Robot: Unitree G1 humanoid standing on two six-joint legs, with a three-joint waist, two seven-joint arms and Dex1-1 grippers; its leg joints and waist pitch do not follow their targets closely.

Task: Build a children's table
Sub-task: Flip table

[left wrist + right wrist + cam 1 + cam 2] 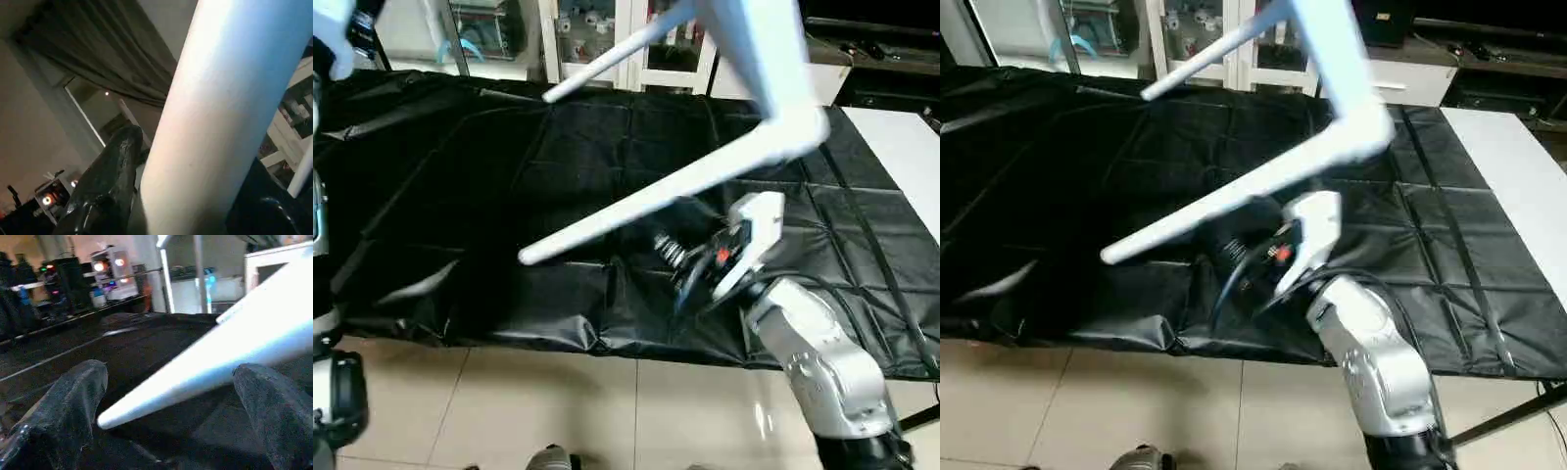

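Observation:
The children's table hangs tilted in the air above the black work table, its white top (759,59) edge-on at the upper middle. One long white leg (656,201) slants down to the left from a corner socket (803,129). A second leg (607,64) points left higher up. My right gripper (171,371) is open, its fingers (73,401) partway along the lower leg, not touching it; it sits just under that leg (683,269). In the left wrist view a thick white leg (215,122) lies against my left gripper's black finger (105,181).
The black-draped work table (509,196) spreads under everything, its front edge near me. A white surface (901,157) adjoins it at the right. White shelving and cabinets (597,34) stand behind. Tiled floor (558,401) lies in front.

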